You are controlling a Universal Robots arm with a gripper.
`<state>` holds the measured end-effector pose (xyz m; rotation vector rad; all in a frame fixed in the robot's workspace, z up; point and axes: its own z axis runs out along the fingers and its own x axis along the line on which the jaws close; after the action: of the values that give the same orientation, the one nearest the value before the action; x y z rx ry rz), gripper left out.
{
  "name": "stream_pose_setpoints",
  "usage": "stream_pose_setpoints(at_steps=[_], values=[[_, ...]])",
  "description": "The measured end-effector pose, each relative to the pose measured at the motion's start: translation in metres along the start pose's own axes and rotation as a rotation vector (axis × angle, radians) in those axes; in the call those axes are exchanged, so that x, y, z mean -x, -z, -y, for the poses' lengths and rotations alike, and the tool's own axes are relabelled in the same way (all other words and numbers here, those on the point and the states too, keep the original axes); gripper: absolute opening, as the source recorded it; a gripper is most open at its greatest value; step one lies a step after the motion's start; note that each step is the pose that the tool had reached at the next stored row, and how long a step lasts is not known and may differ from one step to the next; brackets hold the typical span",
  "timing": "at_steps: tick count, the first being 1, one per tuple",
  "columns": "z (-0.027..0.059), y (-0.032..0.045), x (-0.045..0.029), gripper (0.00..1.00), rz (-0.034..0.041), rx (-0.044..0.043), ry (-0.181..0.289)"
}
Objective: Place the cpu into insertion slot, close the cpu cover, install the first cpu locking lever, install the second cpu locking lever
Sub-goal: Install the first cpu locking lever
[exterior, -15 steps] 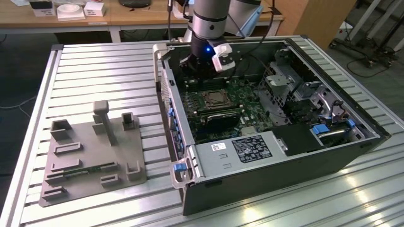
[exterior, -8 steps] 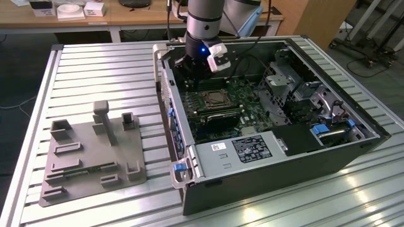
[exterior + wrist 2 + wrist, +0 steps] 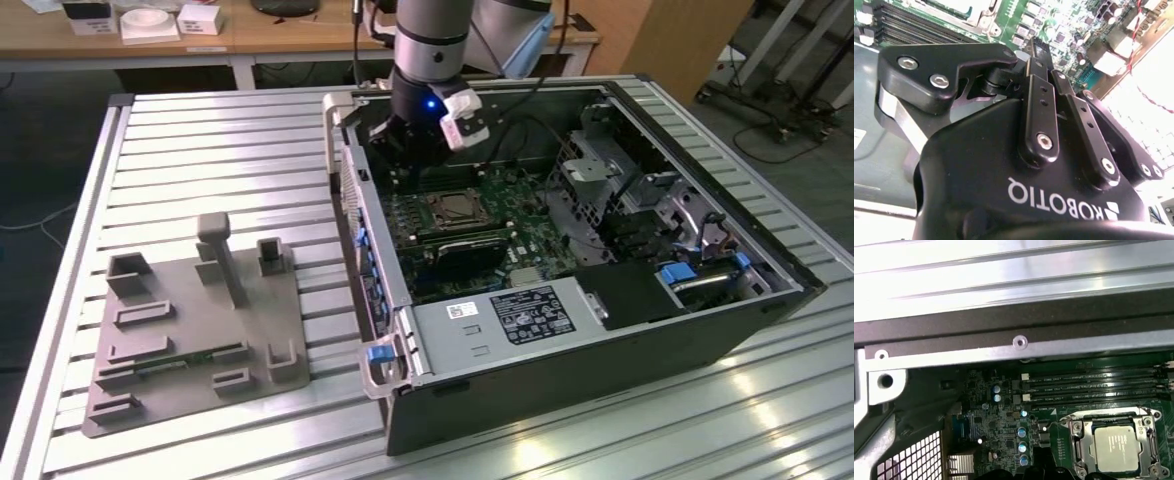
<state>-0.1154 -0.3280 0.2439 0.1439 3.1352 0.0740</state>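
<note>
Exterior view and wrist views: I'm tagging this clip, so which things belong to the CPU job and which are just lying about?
Job: dull silver-grey square cpu; silvery metal cpu cover frame around it; black gripper.

Lying about: grey moulded fixture block; white-labelled grey box; long black memory slots; white boxes on wooden desk.

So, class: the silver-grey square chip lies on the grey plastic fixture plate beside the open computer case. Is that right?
No. The silver-grey square chip sits in the silvery-rimmed socket on the green motherboard inside the open computer case, not on the fixture plate, as the first wrist view shows.
</note>
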Motion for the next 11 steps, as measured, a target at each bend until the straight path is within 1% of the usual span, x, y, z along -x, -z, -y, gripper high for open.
stream_pose_setpoints(at_steps=[5,11], values=[[-0.0067,-0.0004,-0.0006,0.1,-0.0007,0.0,0.016],[-0.0119,-0.0007,-0.0011,0.1,-0.0021,0.0002,0.043]])
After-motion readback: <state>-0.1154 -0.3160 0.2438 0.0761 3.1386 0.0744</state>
